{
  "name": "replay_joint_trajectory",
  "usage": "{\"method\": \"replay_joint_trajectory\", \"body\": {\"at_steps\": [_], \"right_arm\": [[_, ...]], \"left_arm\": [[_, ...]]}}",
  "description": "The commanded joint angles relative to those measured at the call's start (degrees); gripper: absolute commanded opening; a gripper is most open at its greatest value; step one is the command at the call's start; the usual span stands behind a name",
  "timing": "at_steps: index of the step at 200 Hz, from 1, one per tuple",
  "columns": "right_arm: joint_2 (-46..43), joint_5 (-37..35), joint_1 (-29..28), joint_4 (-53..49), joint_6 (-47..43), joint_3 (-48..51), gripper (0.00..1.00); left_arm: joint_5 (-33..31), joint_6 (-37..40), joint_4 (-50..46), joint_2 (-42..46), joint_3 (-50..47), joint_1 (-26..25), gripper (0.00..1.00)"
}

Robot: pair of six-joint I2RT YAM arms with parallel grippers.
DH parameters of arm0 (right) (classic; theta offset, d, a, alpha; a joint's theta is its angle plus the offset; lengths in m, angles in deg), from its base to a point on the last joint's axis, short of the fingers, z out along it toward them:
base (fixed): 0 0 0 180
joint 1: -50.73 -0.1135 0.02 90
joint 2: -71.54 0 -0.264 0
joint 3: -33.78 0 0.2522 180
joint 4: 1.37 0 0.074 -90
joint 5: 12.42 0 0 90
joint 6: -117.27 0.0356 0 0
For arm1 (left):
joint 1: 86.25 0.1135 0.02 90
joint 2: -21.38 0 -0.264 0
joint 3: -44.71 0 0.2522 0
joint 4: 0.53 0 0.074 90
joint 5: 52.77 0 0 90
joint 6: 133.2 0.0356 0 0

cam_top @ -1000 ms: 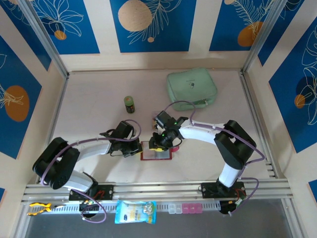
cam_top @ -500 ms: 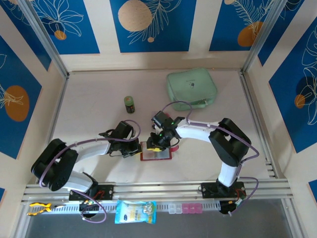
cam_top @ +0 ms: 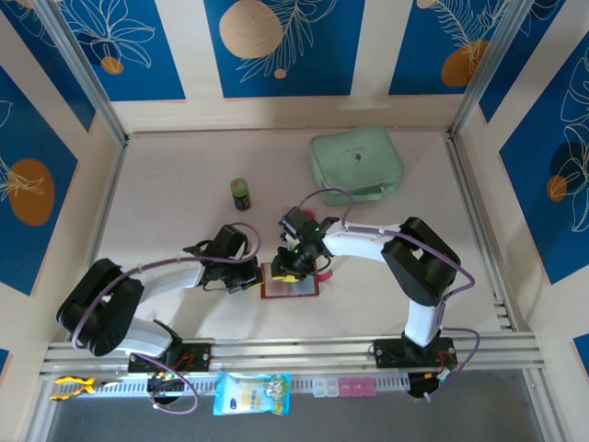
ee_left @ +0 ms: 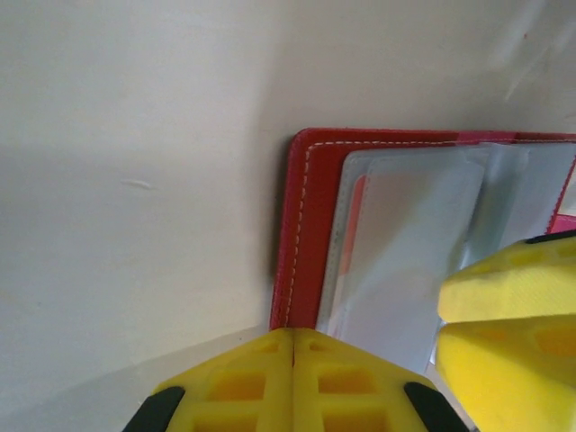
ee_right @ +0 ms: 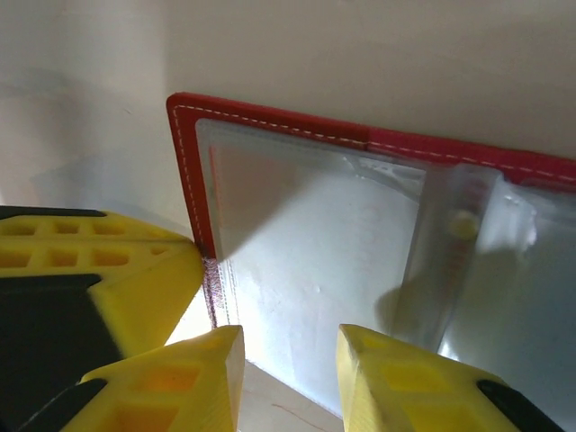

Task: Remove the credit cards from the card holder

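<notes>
At the near edge, a ribbed metal rail (cam_top: 304, 352) carries both arm bases. A glossy blue packet (cam_top: 250, 393) lies in front of it.

Past the rail, on the pale matte table (cam_top: 175, 184), both arms bend inward and meet at the card holder (ee_left: 301, 234). It lies open and flat just ahead of the bases, near mid-width of the table. Its cover is smooth red with white stitching along the rounded rim.

Clear, glossy plastic sleeves (ee_right: 315, 261) lie layered inside the cover, slightly creased and catching the light. An orange-red strip (ee_left: 356, 211) shows through one sleeve. Whether it is a card cannot be told.

The left gripper (ee_left: 292, 340) has its moulded yellow fingers, pierced by hollow cells, pressed together with nothing between them. Its tip is at the cover's left edge, and whether it touches cannot be told.

The right gripper (ee_right: 290, 340) is of the same yellow make. It stands over the sleeves' near edge with its jaws partly apart, and the sleeve surface shows in the gap. Each gripper blocks part of the other's view of the holder.

Farther back, well apart from the holder, a small dark-green jar (cam_top: 241, 193) stands upright. A soft, rounded mint pouch (cam_top: 356, 166) lies near the back right. Walls (cam_top: 285, 46) with blue panels and white leaf outlines enclose the table.
</notes>
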Motion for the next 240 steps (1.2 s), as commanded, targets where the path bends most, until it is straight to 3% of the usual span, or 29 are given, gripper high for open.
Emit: {"method": "replay_joint_trajectory", "body": {"at_steps": [1, 78, 240], "right_arm": [[0.9, 0.0, -0.5, -0.9, -0.4, -1.1, 0.33], [1.1, -2.3, -0.9, -3.0, -1.4, -1.9, 0.33], [-1.4, -2.8, 0.0, -2.7, -2.4, 1.6, 0.31]], "left_arm": [[0.4, 0.2, -0.6, 2.3, 0.9, -0.3, 0.02], [1.1, 1.2, -1.2, -2.8, 1.0, -0.9, 0.01], [-1.3, 2.8, -5.5, -2.9, 2.5, -0.8, 0.01]]}}
